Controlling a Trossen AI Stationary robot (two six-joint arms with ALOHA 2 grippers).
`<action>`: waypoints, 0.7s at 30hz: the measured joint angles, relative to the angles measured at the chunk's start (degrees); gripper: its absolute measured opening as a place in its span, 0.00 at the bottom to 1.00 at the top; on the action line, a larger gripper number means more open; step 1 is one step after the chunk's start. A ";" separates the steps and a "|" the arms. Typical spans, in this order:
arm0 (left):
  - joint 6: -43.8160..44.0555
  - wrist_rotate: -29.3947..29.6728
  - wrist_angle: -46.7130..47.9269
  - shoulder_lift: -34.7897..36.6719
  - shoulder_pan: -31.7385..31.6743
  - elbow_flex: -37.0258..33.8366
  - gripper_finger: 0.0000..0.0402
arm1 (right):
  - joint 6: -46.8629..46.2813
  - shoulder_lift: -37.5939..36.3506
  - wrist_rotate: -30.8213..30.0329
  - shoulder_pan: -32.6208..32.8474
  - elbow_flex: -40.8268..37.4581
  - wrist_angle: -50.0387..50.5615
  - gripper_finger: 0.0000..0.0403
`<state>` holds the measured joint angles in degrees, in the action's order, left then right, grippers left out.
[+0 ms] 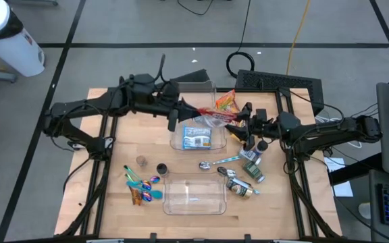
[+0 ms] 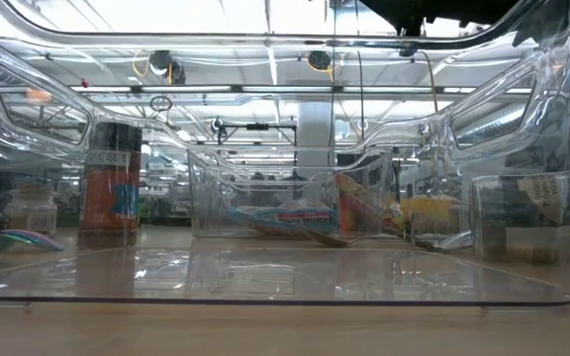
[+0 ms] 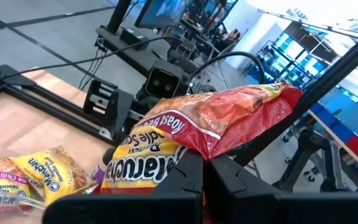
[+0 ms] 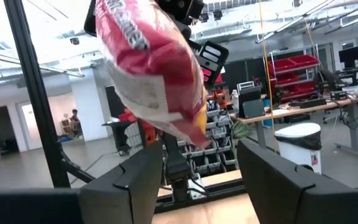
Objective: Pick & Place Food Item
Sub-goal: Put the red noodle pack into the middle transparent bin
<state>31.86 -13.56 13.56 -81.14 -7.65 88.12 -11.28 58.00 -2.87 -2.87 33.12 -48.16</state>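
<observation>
The red noodle packet (image 3: 229, 121) hangs in the air over the middle of the tabletop, high above the far clear bin (image 1: 196, 128). The left gripper (image 3: 202, 177) has its fingers clamped on one end, and the packet's long axis runs out from them toward the other arm. The right gripper (image 4: 199, 163) faces it with fingers spread and empty; the free end hangs just ahead of that gap, not yet between them. Both arms meet here, so this looks like a handover in mid-air. Below, the bin holds a blue packet (image 1: 197, 139); yellow packets (image 1: 225, 101) lie nearer the far edge. Toward the near edge of the wooden tabletop (image 1: 120, 148) sits an empty clear tray (image 1: 193, 197), utensils either side.
</observation>
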 joint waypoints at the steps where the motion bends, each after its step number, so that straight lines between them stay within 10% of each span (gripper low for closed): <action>1: 0.00 0.00 0.00 0.00 -0.10 0.00 0.00 | 0.01 0.00 0.00 0.00 0.00 -0.79 0.49; 21: 1.33 -3.15 -0.02 -2.32 -0.17 0.07 0.00 | -0.01 -0.02 -0.24 -0.11 -0.02 -5.51 0.49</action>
<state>33.19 -16.71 13.54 -83.46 -7.81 88.18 -11.29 57.98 -3.11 -2.98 33.10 -53.67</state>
